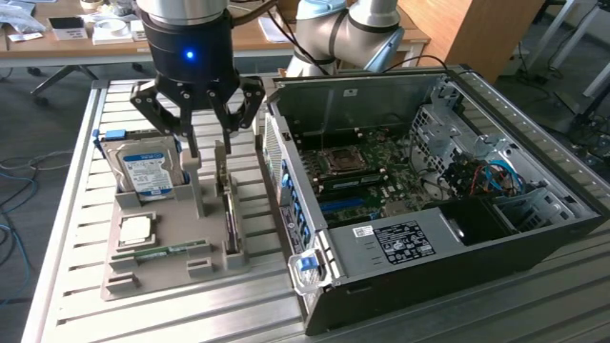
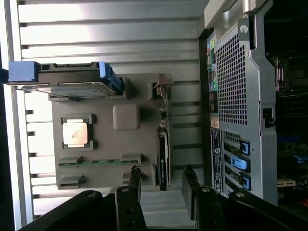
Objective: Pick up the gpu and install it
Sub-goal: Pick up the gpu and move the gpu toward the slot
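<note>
Two dark fingers (image 2: 135, 186) of the gripper (image 1: 211, 140) stand spread wide with nothing between them, hanging over a grey parts tray (image 1: 170, 266) on the slotted aluminium table (image 1: 67, 279). The gpu (image 1: 230, 214) sits below the gripper, standing on its long edge in a slot along the tray's side nearest the computer case (image 1: 496, 236). In the wrist view the gpu (image 2: 163, 154) is a thin dark strip, and its near end runs into the gap between the two fingertips of the gripper (image 2: 162, 186). No contact with either finger can be made out. At the card's far end a pale bracket (image 2: 163, 89) rests against a raised tray block. Just beside the card, under the gripper, is a square grey post (image 2: 126, 117). Beyond the post, on the side of the gripper away from the case, lie a silver processor (image 2: 75, 133) in its pocket and a slim green memory stick (image 2: 98, 162). A hard drive (image 1: 148, 173) with a blue-white label and blue side rails stands upright in the tray, toward the exterior view's left of the gripper. On the gripper's other side, toward the exterior view's right, the case lies open with its side panel off. Its green motherboard (image 1: 381, 164) and blue slot latches (image 2: 239, 162) are exposed, just beside the tray.
</note>
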Motion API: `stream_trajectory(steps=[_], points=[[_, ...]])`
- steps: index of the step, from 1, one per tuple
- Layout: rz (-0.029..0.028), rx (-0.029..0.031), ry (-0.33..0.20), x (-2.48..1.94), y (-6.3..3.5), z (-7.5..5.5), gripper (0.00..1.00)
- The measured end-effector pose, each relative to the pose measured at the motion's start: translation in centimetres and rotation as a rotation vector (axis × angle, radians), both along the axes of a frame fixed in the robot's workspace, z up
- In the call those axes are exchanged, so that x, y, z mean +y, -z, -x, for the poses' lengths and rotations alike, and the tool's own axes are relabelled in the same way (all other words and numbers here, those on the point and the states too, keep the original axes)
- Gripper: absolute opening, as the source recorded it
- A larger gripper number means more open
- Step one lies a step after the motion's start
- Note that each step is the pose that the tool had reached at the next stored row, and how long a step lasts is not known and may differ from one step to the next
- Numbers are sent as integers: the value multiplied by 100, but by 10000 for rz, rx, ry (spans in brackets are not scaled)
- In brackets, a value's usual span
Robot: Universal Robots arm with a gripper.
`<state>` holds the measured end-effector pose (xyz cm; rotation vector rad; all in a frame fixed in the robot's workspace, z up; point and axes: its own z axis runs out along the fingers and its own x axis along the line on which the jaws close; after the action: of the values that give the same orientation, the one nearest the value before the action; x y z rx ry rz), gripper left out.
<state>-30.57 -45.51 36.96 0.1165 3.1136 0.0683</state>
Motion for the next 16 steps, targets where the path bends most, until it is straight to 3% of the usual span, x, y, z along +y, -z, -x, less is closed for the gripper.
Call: stream_trajectory(steps=[16], points=[[-1,-2,0,0,34,0,47]])
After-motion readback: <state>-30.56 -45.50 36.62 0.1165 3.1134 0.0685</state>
